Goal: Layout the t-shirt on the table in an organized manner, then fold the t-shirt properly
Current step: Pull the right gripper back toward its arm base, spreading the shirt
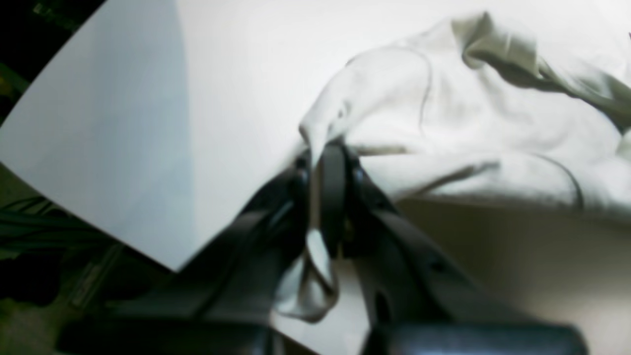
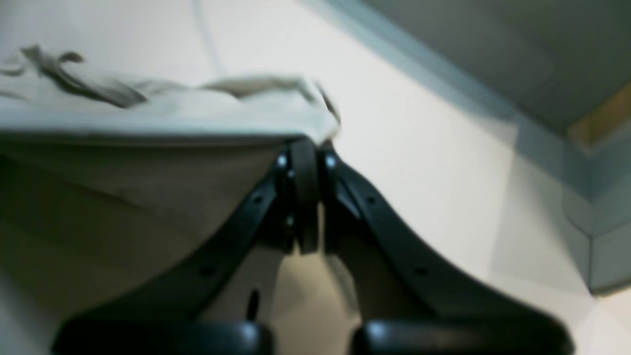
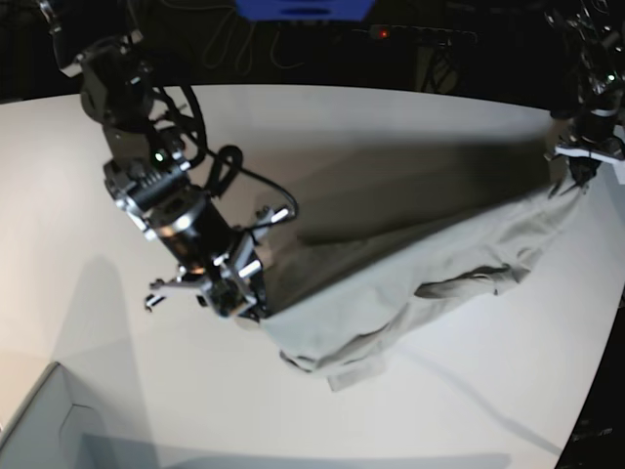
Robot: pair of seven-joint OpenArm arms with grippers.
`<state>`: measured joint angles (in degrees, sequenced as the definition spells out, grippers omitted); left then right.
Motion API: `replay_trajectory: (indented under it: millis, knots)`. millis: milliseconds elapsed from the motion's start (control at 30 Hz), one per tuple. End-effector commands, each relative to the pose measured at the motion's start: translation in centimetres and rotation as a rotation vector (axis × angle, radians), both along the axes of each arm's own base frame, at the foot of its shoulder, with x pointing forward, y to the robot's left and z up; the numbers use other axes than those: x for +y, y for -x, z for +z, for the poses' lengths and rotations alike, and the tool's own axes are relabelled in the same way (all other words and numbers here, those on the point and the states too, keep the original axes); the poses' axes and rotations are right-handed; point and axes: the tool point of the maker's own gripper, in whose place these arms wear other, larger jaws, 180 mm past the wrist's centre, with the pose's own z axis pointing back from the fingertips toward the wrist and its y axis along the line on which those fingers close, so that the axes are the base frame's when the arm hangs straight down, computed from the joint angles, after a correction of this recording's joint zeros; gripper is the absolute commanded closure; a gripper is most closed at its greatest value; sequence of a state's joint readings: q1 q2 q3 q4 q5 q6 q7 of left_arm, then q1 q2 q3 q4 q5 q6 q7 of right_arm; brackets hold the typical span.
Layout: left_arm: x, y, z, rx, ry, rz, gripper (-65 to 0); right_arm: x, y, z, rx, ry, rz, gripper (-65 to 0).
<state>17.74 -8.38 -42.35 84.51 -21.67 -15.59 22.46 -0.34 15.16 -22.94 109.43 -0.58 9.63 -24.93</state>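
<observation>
The beige-grey t-shirt [image 3: 410, 274] is stretched across the white table [image 3: 371, 127] between both arms, lifted at each end and sagging in folds toward the near edge. At the left of the base view my right gripper [image 3: 256, 313] is shut on one corner of the shirt [image 2: 276, 108]; the wrist view shows its black fingers [image 2: 303, 197] pinched together under the cloth edge. Far right, my left gripper [image 3: 578, 168] is shut on the other end; in its wrist view the gripper [image 1: 331, 197] clamps a bunched fold of the t-shirt [image 1: 468, 123].
A grey box corner [image 3: 44, 430] sits at the near left of the table, also seen as a grey box [image 2: 591, 222] in the right wrist view. The table's curved edge [image 3: 596, 391] runs close to the shirt at the right. Cables lie beyond the far edge.
</observation>
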Motion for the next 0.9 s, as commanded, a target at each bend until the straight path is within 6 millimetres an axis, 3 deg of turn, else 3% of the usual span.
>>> replay_trajectory:
  millis: [0, 100, 333, 400, 533, 667, 767, 867]
  knots:
    - [0.9, -0.8, 1.8, -0.048, -0.038, 0.000, 0.0, 0.0, 0.5, 1.8, -0.056, -0.019, 0.012, 0.0]
    - [0.9, -0.9, 2.0, -0.051, -0.044, -0.003, 0.0, -1.1, 2.8, 1.1, -0.028, -0.008, 0.007, 0.0]
    - [0.7, -0.8, 1.8, -0.051, -0.036, 0.000, 0.0, -2.0, 5.2, -3.5, 0.108, 0.020, -0.014, -0.2]
    - [0.7, -0.8, 1.8, -0.051, -0.036, -0.002, 0.0, -2.2, 5.2, -4.8, 0.141, 0.033, -0.016, -5.9]
    - [0.6, -1.0, 1.8, -0.054, -0.035, -0.003, 0.0, -3.2, 3.1, -6.8, 0.168, 0.069, -0.045, -25.2]
    - [0.6, -1.1, 2.0, -0.058, -0.035, -0.003, 0.0, -4.5, 1.7, -6.8, 0.160, 0.088, -0.075, -38.7]
    - [0.6, -1.2, 1.9, -0.059, -0.035, -0.003, 0.0, -5.9, 2.5, -7.4, 0.183, 0.084, -0.117, -41.5]
    - [0.6, -1.2, 1.9, -0.058, -0.033, -0.002, 0.0, -6.0, 4.3, -8.6, 0.225, 0.087, -0.115, -41.6]
